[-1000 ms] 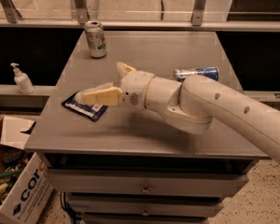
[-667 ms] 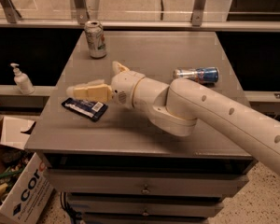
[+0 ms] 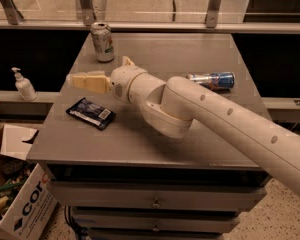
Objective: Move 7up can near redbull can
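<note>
Light: dim, warm, brighter on the floor (image 3: 140, 4) behind.
Shadows: soft, under the arm (image 3: 230, 119) on the table (image 3: 190, 54).
Gripper (image 3: 96, 70): evenly lit, over the table's left side.

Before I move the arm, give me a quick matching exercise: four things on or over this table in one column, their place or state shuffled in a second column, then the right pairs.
Things:
1. 7up can
2. redbull can
3. dark packet
4. gripper

Places and states:
A. lying flat near the front left of the table
B. standing upright at the far left
C. above the left side, between the upright can and the packet, jaws apart
D. lying on its side on the right

Pairs: 1-B, 2-D, 3-A, 4-C.
</note>
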{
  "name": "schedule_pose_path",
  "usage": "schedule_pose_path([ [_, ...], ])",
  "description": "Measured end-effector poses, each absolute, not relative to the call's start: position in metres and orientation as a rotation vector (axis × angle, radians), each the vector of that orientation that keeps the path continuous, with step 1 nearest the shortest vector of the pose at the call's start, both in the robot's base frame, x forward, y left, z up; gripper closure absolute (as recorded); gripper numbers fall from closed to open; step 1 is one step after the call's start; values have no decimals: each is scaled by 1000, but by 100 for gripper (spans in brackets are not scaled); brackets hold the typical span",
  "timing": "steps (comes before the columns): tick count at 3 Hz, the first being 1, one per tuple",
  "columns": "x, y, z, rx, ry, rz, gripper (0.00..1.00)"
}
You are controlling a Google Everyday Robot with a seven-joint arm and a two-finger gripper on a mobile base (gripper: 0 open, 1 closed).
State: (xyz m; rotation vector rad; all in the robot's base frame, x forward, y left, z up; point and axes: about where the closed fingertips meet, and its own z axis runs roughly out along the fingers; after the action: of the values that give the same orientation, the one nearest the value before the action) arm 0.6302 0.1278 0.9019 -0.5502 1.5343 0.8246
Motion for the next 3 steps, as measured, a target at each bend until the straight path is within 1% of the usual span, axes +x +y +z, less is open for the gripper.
schedule_pose_path([
  [2, 664, 128, 910, -507, 1569, 716, 0],
  [3, 679, 136, 917, -505, 1578, 666, 0],
])
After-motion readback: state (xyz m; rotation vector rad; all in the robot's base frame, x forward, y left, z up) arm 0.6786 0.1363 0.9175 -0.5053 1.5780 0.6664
